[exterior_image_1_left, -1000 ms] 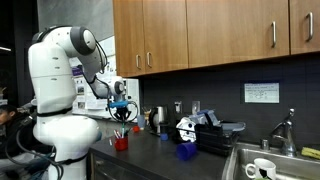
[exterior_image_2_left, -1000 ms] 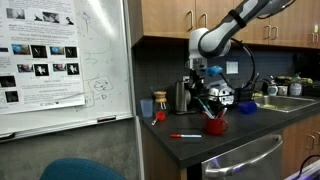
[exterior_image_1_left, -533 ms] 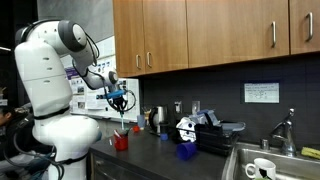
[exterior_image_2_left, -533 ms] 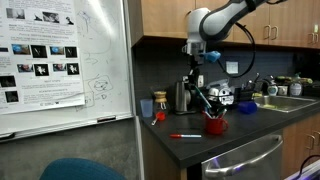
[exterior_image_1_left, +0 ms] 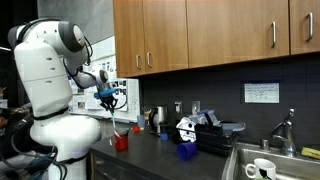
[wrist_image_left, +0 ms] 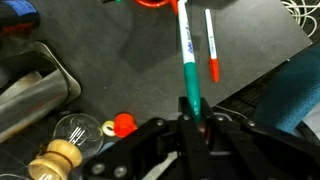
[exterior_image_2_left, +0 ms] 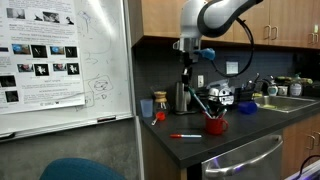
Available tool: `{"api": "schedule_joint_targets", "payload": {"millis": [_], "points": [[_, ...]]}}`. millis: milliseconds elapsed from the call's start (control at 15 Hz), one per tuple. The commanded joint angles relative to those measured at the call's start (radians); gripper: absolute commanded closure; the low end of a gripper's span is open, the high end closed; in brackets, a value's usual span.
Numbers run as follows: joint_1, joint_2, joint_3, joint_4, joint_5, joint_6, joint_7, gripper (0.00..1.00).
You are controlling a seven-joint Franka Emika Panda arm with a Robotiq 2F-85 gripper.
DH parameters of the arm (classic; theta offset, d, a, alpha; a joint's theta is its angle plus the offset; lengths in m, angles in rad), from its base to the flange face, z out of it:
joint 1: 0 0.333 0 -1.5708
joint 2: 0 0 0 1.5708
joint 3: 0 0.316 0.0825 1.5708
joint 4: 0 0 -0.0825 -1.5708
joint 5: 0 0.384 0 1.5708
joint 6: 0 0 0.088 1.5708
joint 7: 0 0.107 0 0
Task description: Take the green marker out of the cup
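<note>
One green marker [wrist_image_left: 187, 70] is sitting clamped in the tool [wrist_image_left: 192, 114], its far tip reaching toward the red cup [exterior_image_2_left: 213, 126] below the tool.

The green marker [wrist_image_left: 187, 60], white and green along its barrel, hung roughly upright, clamped at its upper end in the gripper [wrist_image_left: 192, 118], lower tip by the small red cup [exterior_image_2_left: 214, 126] standing on the dark counter [exterior_image_2_left: 190, 142].

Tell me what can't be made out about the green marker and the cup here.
Red cup: wrist view's top edge cuts off all but a sliver.
Green marker far end: reaches that edge, so whether it clears the cup is unseen.
Both exterior views: marker tip too small to tell from the cup.
</note>
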Motion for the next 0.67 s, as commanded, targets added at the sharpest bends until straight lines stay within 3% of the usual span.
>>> {"api": "schedule_joint_targets", "payload": {"millis": [0, 600], "points": [[0.023, 0.056, 0.030, 0.019, -0.018, -0.004, 0.011, 0.97], [0.050, 0.244, 0.076, 0.040, -0.072, -0.020, 0.037, 0.97]]}}
